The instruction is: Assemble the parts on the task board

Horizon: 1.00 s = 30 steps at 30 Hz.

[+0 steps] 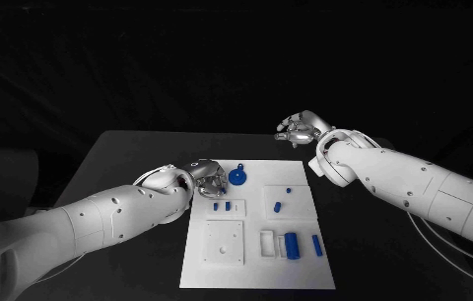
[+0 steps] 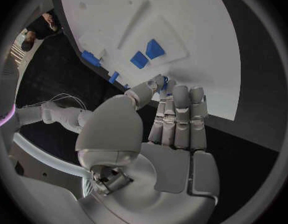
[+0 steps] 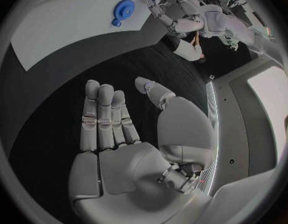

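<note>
Looking at the task board (image 1: 296, 273), most of the job's still left imo. Parts all over it: round blue piece (image 1: 238, 176) at about 12 o'clock, two small blue blocks (image 1: 222, 206) at 9, a cylinder (image 1: 292, 244) and a bar (image 1: 316, 245) twd 4-5.

Left hand (image 1: 205, 178) sits at the board's 10 o'clock edge, thumb and a fingertip pinching a small blue part (image 2: 163, 84), other fingers straight.

Right hand (image 1: 299, 130) hangs off the board past 1 o'clock, fingers apart, holding nothing.

The two small blue blocks look seated, can't tell for sure tho.
</note>
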{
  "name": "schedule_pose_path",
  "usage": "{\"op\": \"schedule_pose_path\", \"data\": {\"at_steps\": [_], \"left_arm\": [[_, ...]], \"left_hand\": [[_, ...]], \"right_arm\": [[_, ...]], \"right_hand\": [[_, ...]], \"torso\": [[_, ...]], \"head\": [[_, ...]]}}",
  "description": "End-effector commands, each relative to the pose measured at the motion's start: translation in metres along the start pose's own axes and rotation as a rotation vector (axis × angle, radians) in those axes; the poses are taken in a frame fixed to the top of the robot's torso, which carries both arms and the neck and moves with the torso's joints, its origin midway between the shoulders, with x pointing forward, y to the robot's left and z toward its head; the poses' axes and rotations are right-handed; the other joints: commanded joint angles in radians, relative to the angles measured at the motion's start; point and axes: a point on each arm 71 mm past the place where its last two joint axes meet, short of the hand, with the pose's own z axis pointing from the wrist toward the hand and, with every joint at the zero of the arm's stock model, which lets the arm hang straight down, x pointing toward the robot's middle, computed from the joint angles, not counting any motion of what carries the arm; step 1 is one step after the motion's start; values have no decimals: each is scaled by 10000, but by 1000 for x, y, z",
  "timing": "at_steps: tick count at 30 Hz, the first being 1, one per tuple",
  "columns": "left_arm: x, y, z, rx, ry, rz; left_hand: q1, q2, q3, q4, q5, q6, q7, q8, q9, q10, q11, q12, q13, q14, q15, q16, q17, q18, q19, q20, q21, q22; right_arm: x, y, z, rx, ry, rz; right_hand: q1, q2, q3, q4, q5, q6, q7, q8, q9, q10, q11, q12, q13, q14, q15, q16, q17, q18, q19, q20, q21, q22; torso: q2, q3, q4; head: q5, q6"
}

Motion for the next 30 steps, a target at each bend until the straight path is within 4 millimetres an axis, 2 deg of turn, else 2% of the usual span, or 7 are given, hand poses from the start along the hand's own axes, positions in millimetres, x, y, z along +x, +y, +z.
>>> {"op": "schedule_pose_path", "data": {"at_steps": [1,13,30], "left_arm": [[3,-1,1,55,178,-95],[6,-3,1,90,422,-50],[16,-11,-1,382,486,1312]], "left_hand": [[-78,32,3,60,9,42,58,7,8,35,36,-17,-15,69,-5,-63,-16,165,5,-184,-36,23],[-67,45,4,51,9,64,51,16,8,68,28,-1,-21,69,-12,-73,-17,163,3,-185,-52,25],[-31,-66,-23,11,-4,128,30,39,3,176,-4,34,-34,102,-40,-52,6,150,28,-200,-63,58]], "right_arm": [[1,1,0,-90,109,-86],[1,1,0,-88,109,-94],[1,1,0,-80,111,-103]], "right_hand": [[-65,-14,-9,42,29,-18,65,-30,16,-62,-31,46,-10,37,20,-40,0,153,58,16,-50,120],[-61,-14,-8,42,28,-17,65,-30,17,-64,-31,52,-18,37,20,-40,0,153,61,16,-57,125],[-61,-13,-8,46,27,-16,65,-30,18,-66,-31,59,-30,38,20,-41,0,153,66,16,-66,133]], "torso": [[2,-3,-2],[-2,4,-2],[5,7,-6]], "head": [[-2,-5],[-6,-21],[-19,-46]]}}
